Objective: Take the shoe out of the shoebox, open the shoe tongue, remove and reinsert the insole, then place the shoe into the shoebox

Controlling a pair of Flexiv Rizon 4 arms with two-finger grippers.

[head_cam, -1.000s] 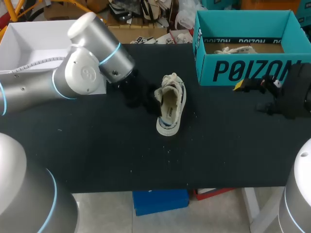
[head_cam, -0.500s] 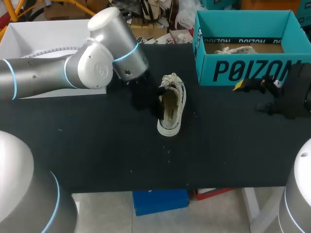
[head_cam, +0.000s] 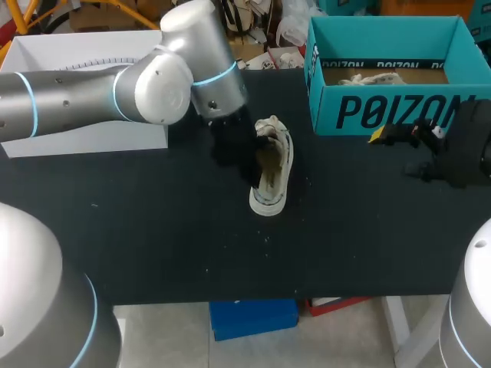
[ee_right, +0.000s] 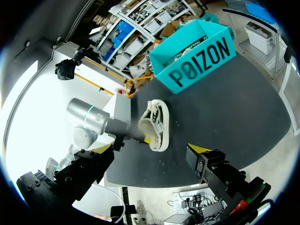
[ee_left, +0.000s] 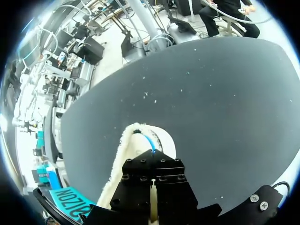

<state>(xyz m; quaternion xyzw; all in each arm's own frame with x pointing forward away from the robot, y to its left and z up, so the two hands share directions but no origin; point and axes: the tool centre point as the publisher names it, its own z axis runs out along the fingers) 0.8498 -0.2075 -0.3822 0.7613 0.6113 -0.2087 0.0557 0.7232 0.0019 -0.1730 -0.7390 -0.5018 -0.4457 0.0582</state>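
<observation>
**Shoe out of the box; tongue-and-insole stage (judged).** The off-white canvas low-top shoe (head_cam: pixel 275 172) lies on the black matte table (head_cam: pixel 153 245), apart from the open teal cardboard shoebox (head_cam: pixel 383 111). My left gripper (head_cam: pixel 249 167) is at the shoe's opening, its fingers closed. My right gripper (ee_right: pixel 150 149) hangs spread wide and empty near the box's front wall. The next move likely calls for pinching the thin, flexible insole, which I cannot make out, and peeling it free without dragging the light shoe. The collar looks soft and frayed, the sole pale rubber, the box walls flat and stiff.
</observation>
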